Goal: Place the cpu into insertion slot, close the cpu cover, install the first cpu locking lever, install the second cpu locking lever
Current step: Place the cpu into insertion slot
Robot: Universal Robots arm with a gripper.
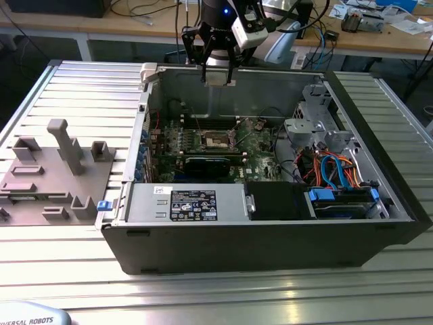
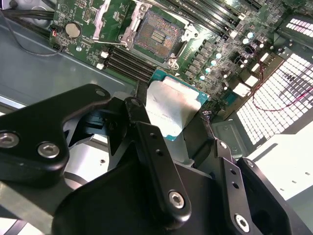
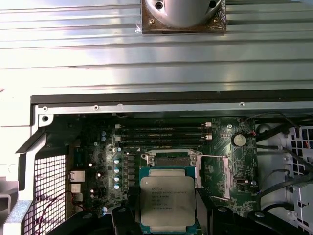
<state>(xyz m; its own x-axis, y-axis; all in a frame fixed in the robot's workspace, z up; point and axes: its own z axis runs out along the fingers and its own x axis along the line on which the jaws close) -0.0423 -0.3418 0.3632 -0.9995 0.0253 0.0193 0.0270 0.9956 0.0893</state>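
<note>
One cpu (image 3: 167, 200), clamped by its edges in the gripper (image 2: 174, 116), hangs level, well clear of the open insertion slot (image 2: 157, 33); we judge this matches its flat recess.

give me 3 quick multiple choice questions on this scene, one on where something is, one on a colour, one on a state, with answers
1. Where is the cpu?
A) in the insertion slot
B) gripped by the end effector
C) lying on the circuit board

2. What colour is the circuit board?
A) red
B) green
C) white

3. What state is the insertion slot in?
A) uncovered and empty
B) covered
C) holding a chip

Answers:
1 B, the chip sits clamped in it, up off the board.
2 B, green shows all around the slot.
3 A, its bare contact grid is exposed in the second wrist view.
</note>
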